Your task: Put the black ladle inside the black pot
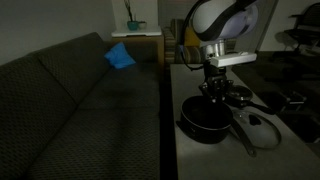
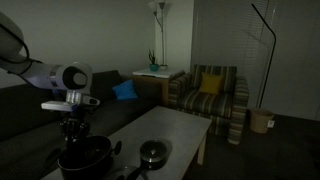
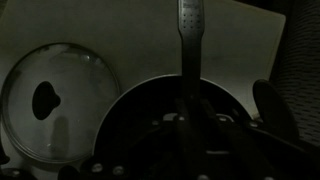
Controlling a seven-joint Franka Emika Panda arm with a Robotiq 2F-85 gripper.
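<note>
Lowering the black ladle (image 3: pixel 188 45), pinched by its handle between the narrowly closed fingers of the gripper (image 3: pixel 190 132) directly above the black pot (image 3: pixel 132 108), keeping the scoop inside the rim and clear of the glass lid (image 3: pixel 60 100) alongside, releasing only at the pot floor.

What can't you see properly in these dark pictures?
- Scoop of the black ladle: in the wrist view the gripper hides it, and only the handle shows.
- Whether the jaws pinch the handle: too dark in every view.
- Inside of the black pot: too dark and small in both exterior views.
</note>
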